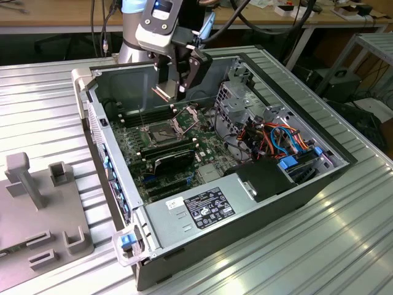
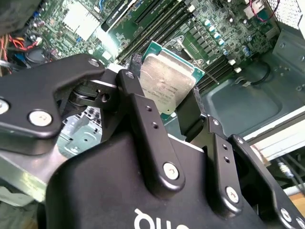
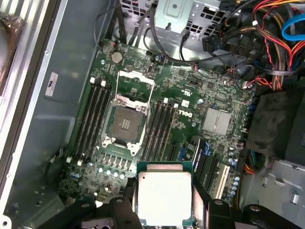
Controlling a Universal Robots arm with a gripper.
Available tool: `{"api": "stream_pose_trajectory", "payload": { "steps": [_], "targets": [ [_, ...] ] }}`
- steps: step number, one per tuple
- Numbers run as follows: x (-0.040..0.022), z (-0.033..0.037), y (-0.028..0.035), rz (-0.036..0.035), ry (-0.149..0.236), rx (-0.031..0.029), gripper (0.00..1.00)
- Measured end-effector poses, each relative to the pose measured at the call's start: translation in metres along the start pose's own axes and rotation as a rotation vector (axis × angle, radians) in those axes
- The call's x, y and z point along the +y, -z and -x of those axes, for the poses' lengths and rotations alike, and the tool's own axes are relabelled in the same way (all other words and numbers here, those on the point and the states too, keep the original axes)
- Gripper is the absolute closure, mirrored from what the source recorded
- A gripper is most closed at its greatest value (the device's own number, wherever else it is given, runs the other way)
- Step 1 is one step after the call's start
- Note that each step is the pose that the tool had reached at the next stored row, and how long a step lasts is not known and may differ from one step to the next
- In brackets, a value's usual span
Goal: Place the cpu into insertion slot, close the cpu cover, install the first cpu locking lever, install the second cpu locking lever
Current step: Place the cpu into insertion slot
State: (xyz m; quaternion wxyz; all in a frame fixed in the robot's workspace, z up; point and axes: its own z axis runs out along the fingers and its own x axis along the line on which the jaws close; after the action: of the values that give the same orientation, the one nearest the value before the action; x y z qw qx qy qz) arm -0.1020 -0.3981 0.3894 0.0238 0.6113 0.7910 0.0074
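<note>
Placement step: the gripper [image 3: 164,209] is holding the cpu [image 3: 164,195] between its jaws, well above the uncovered insertion slot [image 3: 125,125]. Seating is probably calling for square alignment.

Claw [image 3: 164,198] downward, seemingly clamped.

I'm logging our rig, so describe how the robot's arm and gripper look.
The arm is silver-grey with a light blue joint cap, and black cables loop off its wrist. The gripper is matte black, with jointed link fingers pinned by silvery round screw heads and white lettering on its body.
</note>
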Motion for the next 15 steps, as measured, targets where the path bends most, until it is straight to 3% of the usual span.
{"api": "stream_pose_trajectory", "payload": {
  "steps": [15],
  "targets": [
    [0.0008, -0.0001, -0.0006, -0.0072, -0.25, -0.0102, 0.45]
  ]
}}
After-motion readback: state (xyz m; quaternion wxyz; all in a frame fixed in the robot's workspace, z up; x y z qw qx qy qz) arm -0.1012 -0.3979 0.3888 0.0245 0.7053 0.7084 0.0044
